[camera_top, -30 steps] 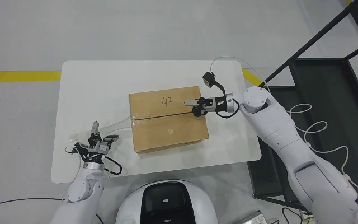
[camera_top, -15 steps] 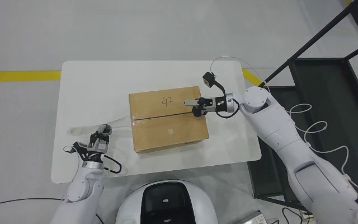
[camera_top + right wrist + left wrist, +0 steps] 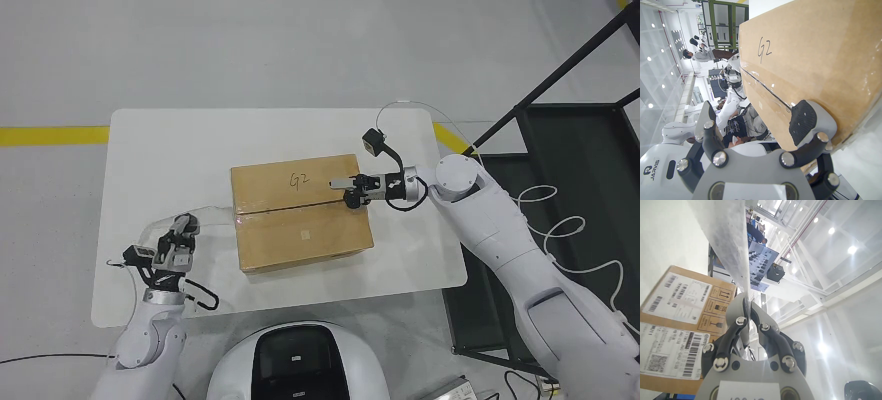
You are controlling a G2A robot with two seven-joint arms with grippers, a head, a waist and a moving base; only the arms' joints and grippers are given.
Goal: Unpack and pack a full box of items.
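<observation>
Cardboard box (image 3: 300, 212) sits closed at the middle of the white table (image 3: 160, 150), with a seam (image 3: 300, 205) running from 9 to 3 o'clock across its top. From the box, the left gripper (image 3: 181, 230) is at about 8 o'clock, well apart from the carton and near the table's edge. Its fingers are pinched tight on a strip of clear tape (image 3: 205, 212) that stretches back toward the 9 o'clock end of the box. In the left wrist view the tape (image 3: 730, 237) rises from between the closed fingers of the left gripper (image 3: 747, 306), and the labelled side of the box (image 3: 687, 313) stands just behind. The right gripper (image 3: 345, 190) is at about 2 o'clock on the box, over its right edge, with its jaws spread wide and holding nothing. In the right wrist view one dotted black pad (image 3: 802, 121) of the right gripper (image 3: 753, 113) lies on the box top at the end of the seam (image 3: 762, 87), while the other finger stands clear of the carton.
</observation>
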